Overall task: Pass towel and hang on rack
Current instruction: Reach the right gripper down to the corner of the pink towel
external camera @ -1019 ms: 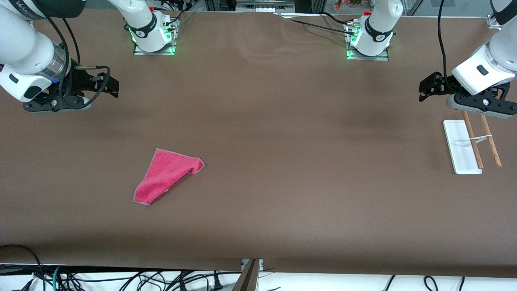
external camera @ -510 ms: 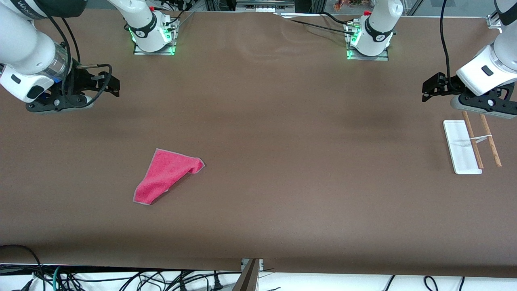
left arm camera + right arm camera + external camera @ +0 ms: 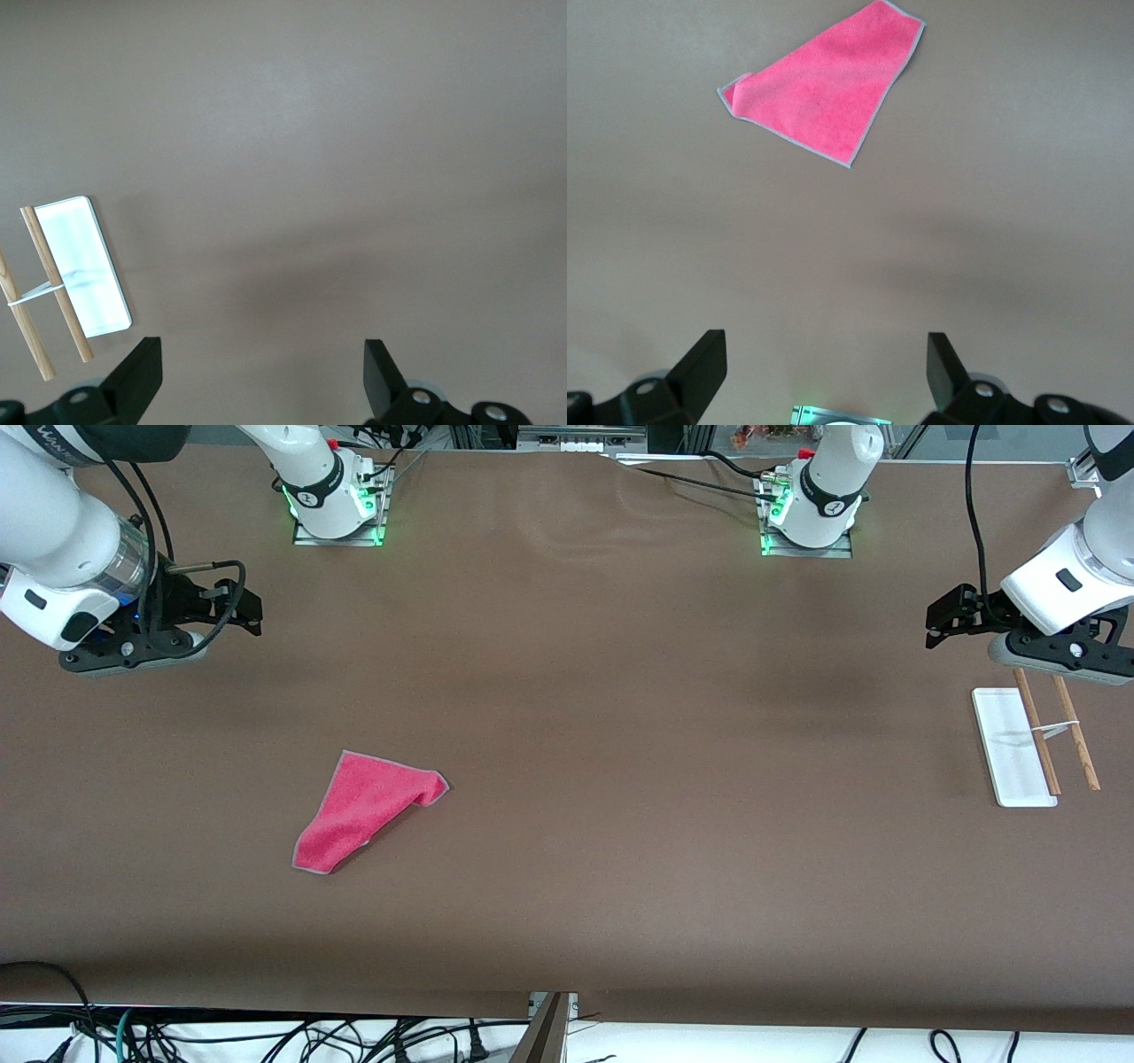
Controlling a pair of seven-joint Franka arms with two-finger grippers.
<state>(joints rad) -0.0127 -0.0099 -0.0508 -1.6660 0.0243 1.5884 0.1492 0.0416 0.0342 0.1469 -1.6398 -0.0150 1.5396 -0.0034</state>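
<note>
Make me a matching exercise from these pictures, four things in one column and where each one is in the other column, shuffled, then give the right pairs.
Things
1. towel
2. rack
3. left tool
4. right tool

Places
A. open, over bare table toward the right arm's end
B. lying flat, pink side up, toward the right arm's end
C. open, over the table close to the rack
D. standing toward the left arm's end, nothing hung on it

Pairs: 1-B, 2-D, 3-C, 4-A
</note>
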